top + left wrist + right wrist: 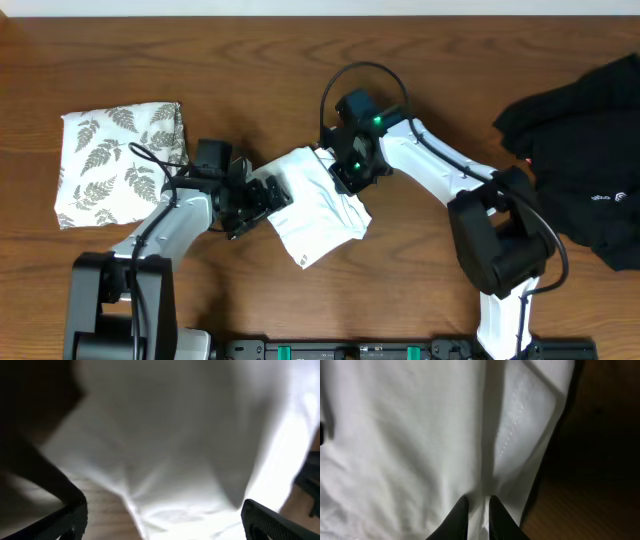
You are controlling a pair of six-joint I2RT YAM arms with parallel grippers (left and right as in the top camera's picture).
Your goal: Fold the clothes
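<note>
At mid-surface lies the white T-shirt (pixel 318 208), bunched into a rough, partly folded rectangle, one corner pointing toward the near edge. No chest graphic shows in any view.

Left claw (pixel 268 196) sits at the T-shirt's left edge, low over the wooden surface (pixel 420 40). Jaws spread wide. In the left wrist view the left claw (pixel 162 517) has its two dark fingers (pixel 75 517) far apart at the bottom corners of the frame, white T-shirt (pixel 180 435) filling the space ahead and between them. Cloth reaches into the gap, but the fingers are not pressed on it. Blurry; cannot tell if a finger touches fabric.

Right claw (pixel 350 168) is at the T-shirt's upper right edge, on top of the cloth. In the right wrist view the right claw (pixel 477 512) is narrow, fingers (pixel 459 517) almost together, with a thin ridge of white T-shirt (pixel 410 435) pinched between them. A stitched hem runs just right of the pinch.

Well left of the T-shirt: a folded fern-print cloth (pixel 120 162), flat on the surface. Far right of the T-shirt: a black garment (pixel 585 160) in a loose heap, with a small white logo. Neither touches the T-shirt.
</note>
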